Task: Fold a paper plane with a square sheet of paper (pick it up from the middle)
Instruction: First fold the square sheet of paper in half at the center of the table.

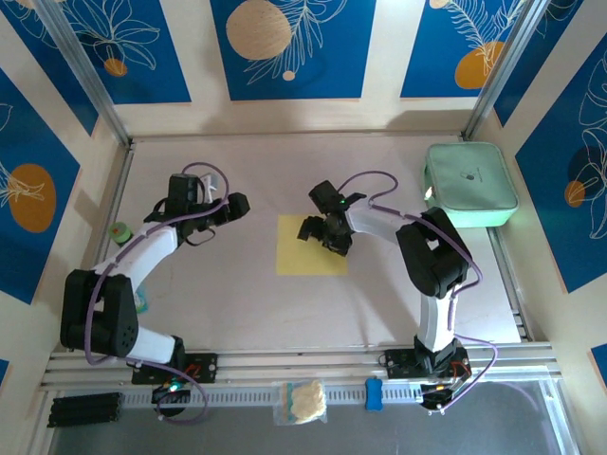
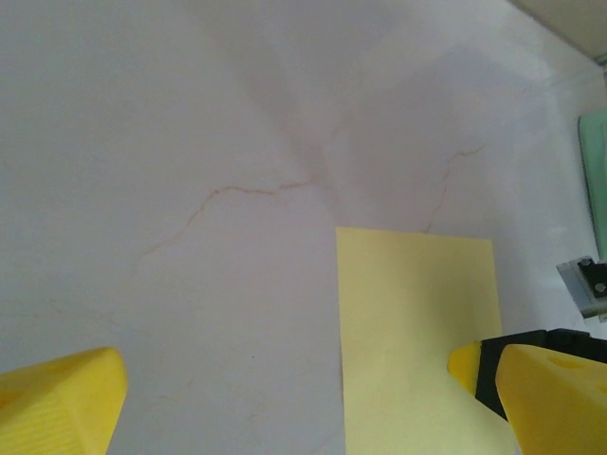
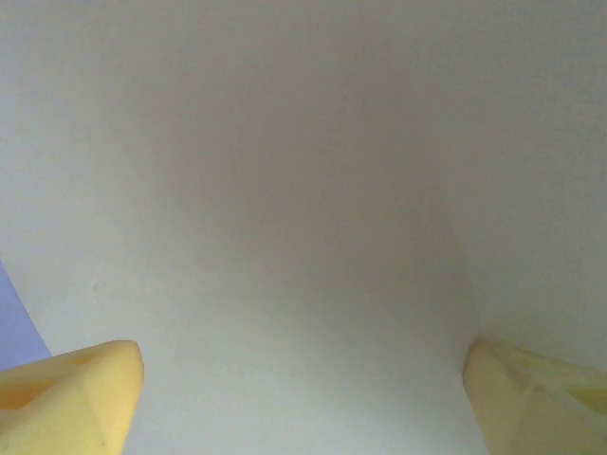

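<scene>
Yellow and thin, the square sheet of paper (image 1: 303,259) lies flat near the middle of the pale desk (image 1: 237,303). The right end effector (image 1: 321,233) hangs over its far half, fingers spread wide (whether they touch the paper cannot be told), with the arm bent sharply at the elbow and reaching leftward. The left end effector (image 1: 234,206), likewise spread open, sits apart to the sheet's left, its arm stretched forward and angled toward it.
</scene>
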Motion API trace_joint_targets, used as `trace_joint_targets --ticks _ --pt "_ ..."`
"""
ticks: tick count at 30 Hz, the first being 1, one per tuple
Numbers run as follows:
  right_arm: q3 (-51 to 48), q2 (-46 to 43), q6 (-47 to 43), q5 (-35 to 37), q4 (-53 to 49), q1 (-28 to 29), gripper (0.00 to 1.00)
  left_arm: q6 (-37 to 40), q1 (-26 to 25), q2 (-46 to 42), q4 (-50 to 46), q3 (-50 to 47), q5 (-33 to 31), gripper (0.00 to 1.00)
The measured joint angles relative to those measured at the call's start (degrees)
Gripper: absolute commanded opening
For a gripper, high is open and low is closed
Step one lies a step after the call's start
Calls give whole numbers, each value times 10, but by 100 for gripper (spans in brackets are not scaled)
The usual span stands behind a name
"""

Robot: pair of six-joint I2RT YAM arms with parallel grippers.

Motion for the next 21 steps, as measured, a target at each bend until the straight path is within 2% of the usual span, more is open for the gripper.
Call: trace_joint_targets --ticks 7,11,15,21 --pt "-33 -14 94 -31 78 50 89 -3 -36 30 -26 16 -18 100" --pt "-60 -29 110 -59 133 54 89 -2 -75 45 -50 38 -44 100" --pt "-123 -93 107 -61 160 26 92 -3 -120 67 -89 65 -83 100" --pt "-179 -203 53 -29 163 -55 99 -14 -196 119 -165 118 -146 100"
